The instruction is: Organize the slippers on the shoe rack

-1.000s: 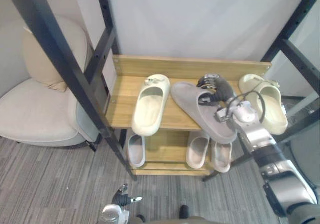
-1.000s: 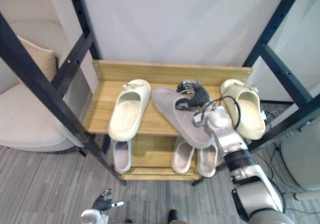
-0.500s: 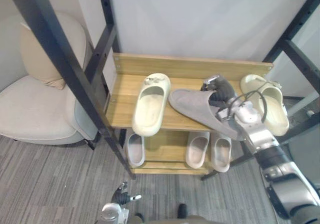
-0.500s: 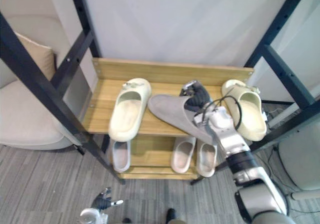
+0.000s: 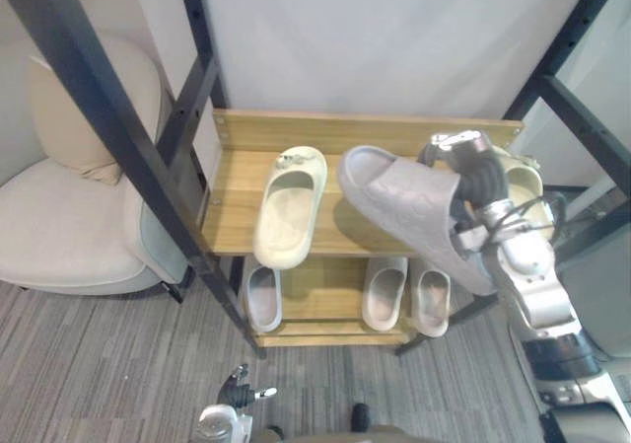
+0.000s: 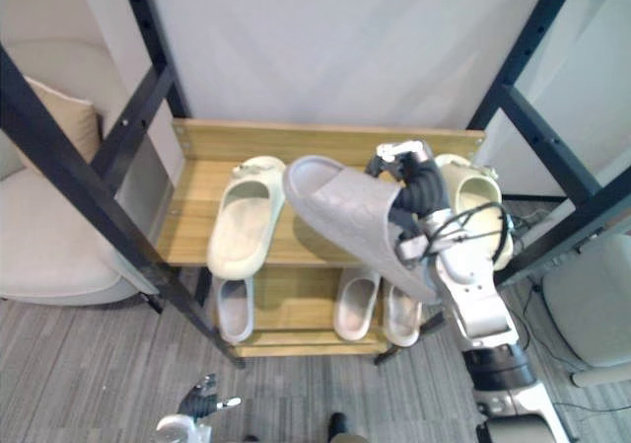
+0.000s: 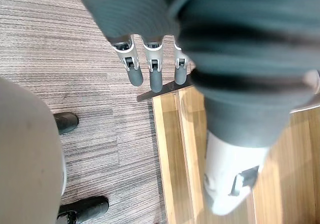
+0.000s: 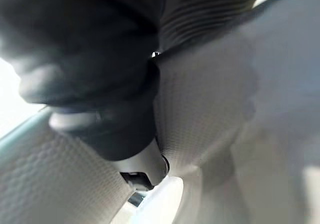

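Note:
My right hand (image 5: 474, 170) is shut on a big grey slipper (image 5: 414, 211) and holds it in the air over the wooden shoe rack (image 5: 365, 132), its patterned upper turned towards me. In the right wrist view the thumb (image 8: 120, 134) presses on that slipper (image 8: 200, 114). One cream slipper (image 5: 289, 206) lies on the top shelf at the left. A second cream slipper (image 5: 525, 184) lies at the right, partly behind my hand. Three pale grey slippers (image 5: 383, 290) sit on the lower shelf. My left hand (image 5: 238, 389) hangs low near the floor, fingers (image 7: 152, 74) straight.
A beige armchair (image 5: 59, 216) stands left of the rack. Black metal frame posts (image 5: 118, 137) slant across the left side, and another post (image 5: 577, 117) crosses at the right. A white wall backs the rack. Grey striped carpet (image 5: 118, 364) lies in front.
My right hand has lifted the grey slipper off the top shelf and tipped it up, so its upper now faces me. The left hand has stayed low.

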Robot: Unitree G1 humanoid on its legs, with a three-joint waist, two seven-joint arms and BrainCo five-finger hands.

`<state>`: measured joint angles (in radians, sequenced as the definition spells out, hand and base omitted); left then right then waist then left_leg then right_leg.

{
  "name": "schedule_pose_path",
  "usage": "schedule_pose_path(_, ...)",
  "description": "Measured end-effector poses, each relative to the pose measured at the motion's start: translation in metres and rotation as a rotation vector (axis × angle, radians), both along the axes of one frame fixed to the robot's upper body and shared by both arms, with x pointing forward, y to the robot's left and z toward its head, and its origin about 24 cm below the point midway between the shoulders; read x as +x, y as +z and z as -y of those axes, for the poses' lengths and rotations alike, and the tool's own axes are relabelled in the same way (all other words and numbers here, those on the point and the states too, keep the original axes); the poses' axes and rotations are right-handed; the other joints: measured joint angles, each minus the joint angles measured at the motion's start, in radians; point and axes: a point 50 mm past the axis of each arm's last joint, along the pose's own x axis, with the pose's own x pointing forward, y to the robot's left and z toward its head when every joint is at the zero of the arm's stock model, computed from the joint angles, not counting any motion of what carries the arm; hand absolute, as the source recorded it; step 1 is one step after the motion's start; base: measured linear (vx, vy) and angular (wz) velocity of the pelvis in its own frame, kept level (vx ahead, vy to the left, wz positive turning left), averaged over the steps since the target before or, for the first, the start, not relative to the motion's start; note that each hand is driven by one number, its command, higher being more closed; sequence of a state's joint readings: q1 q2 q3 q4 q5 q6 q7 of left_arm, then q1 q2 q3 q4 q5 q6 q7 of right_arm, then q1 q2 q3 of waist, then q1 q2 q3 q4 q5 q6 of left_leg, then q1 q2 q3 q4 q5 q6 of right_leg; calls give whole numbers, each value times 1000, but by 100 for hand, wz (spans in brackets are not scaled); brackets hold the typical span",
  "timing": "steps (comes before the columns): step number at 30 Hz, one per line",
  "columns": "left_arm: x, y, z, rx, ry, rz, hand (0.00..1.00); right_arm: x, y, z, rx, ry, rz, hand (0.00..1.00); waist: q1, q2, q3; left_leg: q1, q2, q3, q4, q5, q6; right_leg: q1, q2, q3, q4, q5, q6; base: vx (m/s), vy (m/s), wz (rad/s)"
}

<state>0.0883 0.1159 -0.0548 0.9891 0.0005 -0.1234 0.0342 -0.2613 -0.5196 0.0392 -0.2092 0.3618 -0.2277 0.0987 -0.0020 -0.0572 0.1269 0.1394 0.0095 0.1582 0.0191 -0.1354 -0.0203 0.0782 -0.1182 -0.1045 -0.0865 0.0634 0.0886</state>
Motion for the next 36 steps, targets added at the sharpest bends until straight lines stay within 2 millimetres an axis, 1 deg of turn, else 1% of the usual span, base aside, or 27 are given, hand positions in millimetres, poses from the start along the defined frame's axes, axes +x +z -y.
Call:
schedule_pose_path(3, -1, -1, 2, -6, -1, -5, 0, -14, -8, -6, 8, 59, -16, 100, -1, 9, -7, 0, -1, 7, 0, 0, 0, -9, -1, 4, 12, 0, 0, -44, -16, -6)
schedule_pose_path(4, -1, -1, 2, -6, -1, -5, 0, -15, -9, -7, 9, 62, -18, 100, 0, 10, -7, 0, -1, 8, 0, 0, 0, -9, -1, 5, 13, 0, 0, -37, -10, -7)
schedule_pose_path(5, -2, -1, 3, -10, -1, -9, 0, -22, -16, -10, 21, 99, -44, 100, 0, 16, -12, 2, -2, 11, 0, 0, 0, -9, -3, 7, 13, 0, 0, -34, -10, -6)
schedule_pose_path(7, -4, -3, 4, -12, -3, -22, 0, -29, -26, -16, 12, 143, -83, 100, -1, 18, -18, 3, -2, 14, 1, 0, 0, -9, -2, 9, 13, 0, 0, -32, -16, -4)
schedule_pose_path(9, -5, -3, 5, -20, -19, -25, 0, -38, -46, -25, 0, 199, -168, 100, -1, 19, -30, 3, 0, 12, 2, 0, 0, -8, 0, 7, 11, 0, 0, -15, -18, 1)
schedule_pose_path(12, -8, -5, 6, -23, -26, -40, 0, -52, -76, -41, -17, 295, -305, 100, -1, 28, -42, 4, 0, 8, 6, 0, 0, -3, -1, 3, 11, 0, 0, -31, -30, 4)
schedule_pose_path(15, -8, -5, 7, -24, -34, -37, 0, -61, -96, -49, -63, 330, -390, 100, 0, 28, -44, 6, 0, -10, 22, -2, 0, 17, -3, -13, 9, 0, 0, -53, -29, 16)
schedule_pose_path(18, -8, -5, 9, -32, -54, -34, 0, -63, -122, -55, -120, 362, -501, 100, 4, 29, -49, 9, 0, -19, 33, -2, -1, 30, -4, -22, 9, -1, 0, -77, -32, 10)
schedule_pose_path(20, -8, -5, 9, -35, -57, -35, 0, -65, -136, -59, -140, 379, -564, 100, 6, 36, -46, 5, 1, -23, 40, -1, -1, 30, -5, -25, 20, -3, -1, -71, -21, 4)
schedule_pose_path(21, -7, -5, 9, -35, -58, -33, 0, -66, -139, -60, -149, 385, -578, 100, 7, 42, -40, 0, 2, -24, 49, -2, -1, 23, -6, -26, 35, -9, -2, -132, -24, 10)
schedule_pose_path(22, -3, -4, 10, -36, -66, -22, 0, -67, -143, -62, -181, 387, -588, 100, 8, 47, -17, -25, 6, -33, 96, -18, -1, -4, -10, -26, 103, -38, -3, -125, -17, 17)
schedule_pose_path(24, 8, -1, 12, -35, -84, 2, 0, -63, -144, -64, -230, 388, -579, 100, 11, 60, 27, -102, 14, -44, 217, -58, 1, -78, -19, -34, 236, -92, -7, -194, -14, 29)
schedule_pose_path(25, 17, 2, 15, -35, -101, 23, 0, -59, -143, -65, -255, 393, -569, 100, 12, 67, 63, -172, 15, -62, 304, -84, 4, -141, -30, -42, 333, -129, -11, -237, -19, 40)
schedule_pose_path(27, 31, 7, 16, -37, -105, 63, 0, -52, -138, -65, -305, 371, -531, 100, 13, 70, 112, -264, 13, -86, 405, -106, 6, -231, -47, -54, 445, -168, -13, -254, -20, 43)
schedule_pose_path(28, 42, 11, 17, -40, -103, 92, 0, -45, -136, -64, -325, 350, -516, 100, 17, 74, 143, -321, 13, -93, 459, -120, 5, -284, -56, -60, 499, -189, -16, -262, -18, 31)
schedule_pose_path(29, 50, 14, 18, -39, -108, 111, 0, -39, -136, -63, -354, 322, -505, 100, 21, 81, 166, -358, 13, -103, 495, -130, -2, -316, -59, -63, 533, -199, -18, -273, -23, 25)
schedule_pose_path(31, 58, 18, 20, -40, -117, 136, 0, -30, -137, -60, -382, 273, -499, 100, 25, 90, 185, -429, 13, -118, 545, -139, 1, -379, -72, -82, 581, -219, -23, -235, -28, 23)
schedule_pose_path(32, 65, 21, 22, -42, -113, 159, 0, -24, -134, -60, -382, 250, -483, 100, 25, 98, 206, -472, 15, -128, 575, -139, 0, -415, -73, -88, 607, -223, -28, -198, -29, 19)
schedule_pose_path(34, 73, 26, 21, -46, -90, 189, 0, -15, -125, -61, -363, 199, -434, 100, 25, 102, 229, -534, 18, -136, 611, -140, 0, -473, -76, -93, 644, -227, -34, -144, -27, 13)
schedule_pose_path(36, 86, 33, 23, -44, -91, 234, 0, 1, -109, -58, -298, 109, -370, 100, 23, 108, 257, -610, 25, -142, 657, -140, -2, -543, -85, -105, 692, -232, -42, -117, -36, 10)
